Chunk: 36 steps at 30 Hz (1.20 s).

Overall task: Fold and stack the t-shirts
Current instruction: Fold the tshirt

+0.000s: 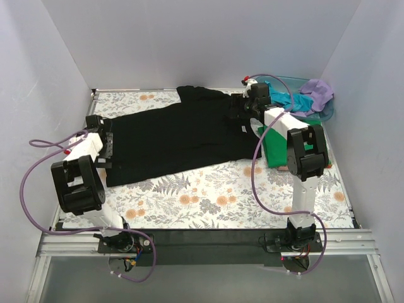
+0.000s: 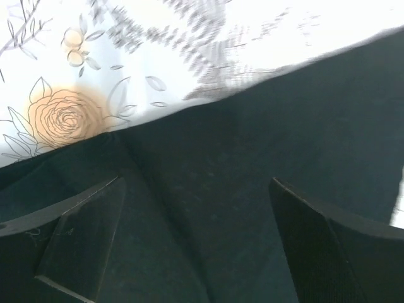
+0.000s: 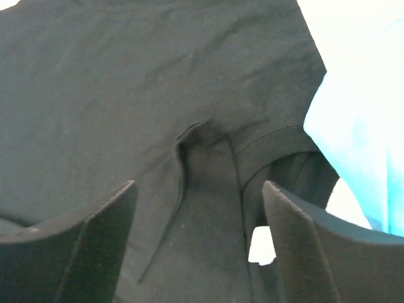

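Four tees, black (image 1: 177,136), green (image 1: 274,153), teal (image 1: 288,101), lilac (image 1: 320,93), left tool (image 2: 196,243), right tool (image 3: 197,243)

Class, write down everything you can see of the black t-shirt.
The black t-shirt is plain, matte, soft-looking cotton, spread out and lightly wrinkled on the floral cloth. One sleeve points toward the far wall. Its collar lies at the right end, beside a small raised pucker. The left gripper is open over its left edge, the right gripper open over the collar area; whether their fingers touch it cannot be told.
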{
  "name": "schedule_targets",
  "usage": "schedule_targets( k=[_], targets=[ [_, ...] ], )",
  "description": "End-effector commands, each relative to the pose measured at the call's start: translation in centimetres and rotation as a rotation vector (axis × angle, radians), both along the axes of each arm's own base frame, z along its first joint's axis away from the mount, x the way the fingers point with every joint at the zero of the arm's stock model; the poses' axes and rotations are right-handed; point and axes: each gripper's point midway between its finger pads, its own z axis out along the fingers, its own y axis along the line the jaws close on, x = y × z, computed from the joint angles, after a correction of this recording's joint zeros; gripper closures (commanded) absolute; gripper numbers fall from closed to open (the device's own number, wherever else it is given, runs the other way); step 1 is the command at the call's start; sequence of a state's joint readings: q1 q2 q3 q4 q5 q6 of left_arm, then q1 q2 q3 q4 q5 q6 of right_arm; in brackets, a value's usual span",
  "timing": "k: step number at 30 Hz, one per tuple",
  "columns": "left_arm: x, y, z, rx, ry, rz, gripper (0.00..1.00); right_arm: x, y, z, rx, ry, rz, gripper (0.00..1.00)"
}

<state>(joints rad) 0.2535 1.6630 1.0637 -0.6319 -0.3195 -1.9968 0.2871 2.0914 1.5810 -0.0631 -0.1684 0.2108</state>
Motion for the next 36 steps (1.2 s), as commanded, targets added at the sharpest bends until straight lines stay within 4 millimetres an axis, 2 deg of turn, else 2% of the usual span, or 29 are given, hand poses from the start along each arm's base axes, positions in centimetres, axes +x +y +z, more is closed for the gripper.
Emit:
schedule_targets(
  k=[1,2,3,4,5,6,7,10,11,15,16,17,22,25,28,32,34,36],
  targets=[
    [0.4,1.3,6.0,0.083,-0.074,-0.006,0.03,-1.7,1.3,5.1,0.067,-0.078,0.115,0.1],
    [0.3,1.2,7.5,0.093,-0.105,-0.029,0.03,-3.6,1.6,5.6,0.093,-0.064,0.148,0.09],
    [0.0,1.0,7.9,0.095,-0.108,-0.047,0.02,-4.7,1.7,5.4,0.105,-0.046,0.16,0.07],
    [0.1,0.4,8.5,0.082,-0.14,-0.076,0.02,-6.0,2.0,6.4,0.139,-0.043,0.176,0.07],
    [0.0,0.0,8.9,0.078,-0.164,-0.106,0.02,-7.6,2.0,4.6,0.144,0.003,0.182,0.07],
    [-0.6,-0.6,9.3,0.093,-0.177,-0.18,0.02,-8.4,2.4,4.3,0.155,0.021,0.193,0.07],
    [-0.1,-1.4,9.8,0.074,-0.224,-0.232,0.02,-9.2,2.7,4.4,0.174,0.035,0.208,0.08],
    [-1.3,-3.1,9.1,0.046,-0.23,-0.338,0.02,-10.8,3.5,2.2,0.191,0.103,0.22,0.09],
    [-1.6,-4.4,8.7,0.0,-0.246,-0.385,0.02,-11.0,4.1,1.9,0.198,0.114,0.226,0.09],
    [-4.2,-6.8,5.7,-0.075,-0.242,-0.461,0.02,-11.1,5.5,0.1,0.205,0.168,0.233,0.11],
    [-5.3,-7.3,4.7,-0.091,-0.234,-0.463,0.02,-11.0,5.7,-1.0,0.206,0.195,0.223,0.12],
    [-5.9,-7.5,4.1,-0.096,-0.23,-0.462,0.02,-10.9,5.8,-1.3,0.202,0.204,0.212,0.17],
    [-7.6,-7.5,2.3,-0.086,-0.21,-0.445,0.02,-10.2,5.2,-3.4,0.179,0.242,0.134,0.28],
    [-7.6,-7.5,1.8,-0.091,-0.2,-0.45,0.02,-10.4,5.1,-4.4,0.174,0.268,0.111,0.3],
    [-7.8,-7.5,1.0,-0.1,-0.174,-0.447,0.02,-10.3,5.5,-5.1,0.182,0.291,0.117,0.37],
    [-7.8,-7.5,0.4,-0.101,-0.159,-0.448,0.02,-9.1,6.6,-4.4,0.212,0.261,0.134,0.57],
    [-7.9,-7.4,0.2,-0.101,-0.153,-0.448,0.02,-8.8,6.9,-4.3,0.222,0.26,0.132,0.62],
    [-8.0,-7.4,0.1,-0.1,-0.151,-0.447,0.02,-8.2,7.1,-4.0,0.233,0.249,0.126,0.73]
  ],
)
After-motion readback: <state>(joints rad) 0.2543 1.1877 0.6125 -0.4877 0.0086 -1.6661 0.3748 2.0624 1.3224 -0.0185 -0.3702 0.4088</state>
